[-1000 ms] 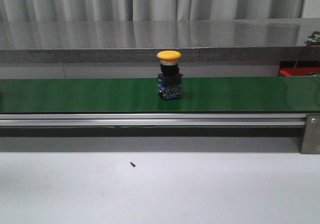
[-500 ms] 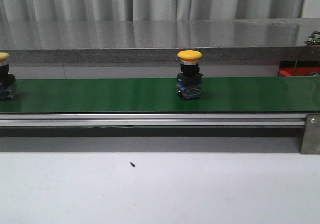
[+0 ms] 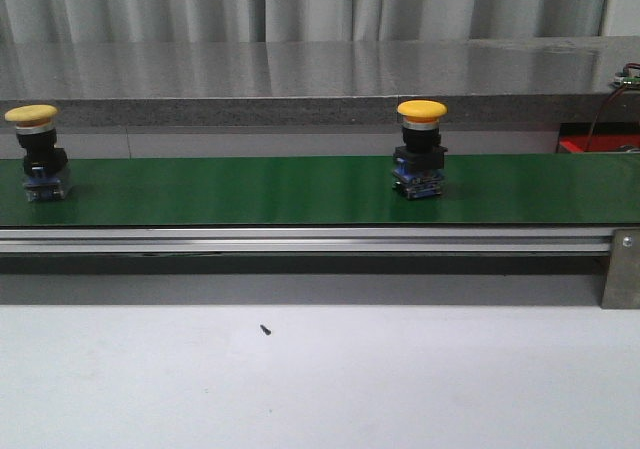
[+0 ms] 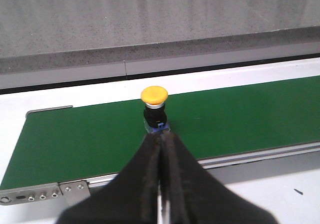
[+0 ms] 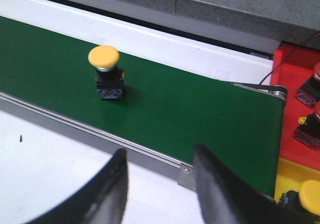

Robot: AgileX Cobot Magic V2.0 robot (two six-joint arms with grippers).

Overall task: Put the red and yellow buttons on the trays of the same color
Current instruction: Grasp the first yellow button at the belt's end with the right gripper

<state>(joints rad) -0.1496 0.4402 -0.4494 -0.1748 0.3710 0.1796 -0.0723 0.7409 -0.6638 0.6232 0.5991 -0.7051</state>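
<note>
Two yellow buttons ride upright on the green conveyor belt (image 3: 250, 191): one right of centre (image 3: 421, 164), one at the far left (image 3: 32, 154). Neither gripper shows in the front view. In the left wrist view my left gripper (image 4: 161, 136) is shut with nothing in it, its tips just short of the left yellow button (image 4: 154, 107). My right gripper (image 5: 160, 150) is open and empty over the white table, short of the belt rail; the other yellow button (image 5: 105, 77) stands well beyond it. Past the belt's end lie a red tray (image 5: 295, 64) and a yellow tray (image 5: 290, 179).
Two red buttons (image 5: 310, 87) (image 5: 309, 129) sit in the red tray and a yellow button (image 5: 312, 191) in the yellow one. An aluminium rail (image 3: 300, 239) borders the belt's near side. A grey ledge (image 3: 300, 79) runs behind the belt, with wires (image 3: 610, 99) at its right.
The yellow button has travelled right along the belt, from centre to right of centre. A second yellow button has come into view at the belt's left end and moved right.
</note>
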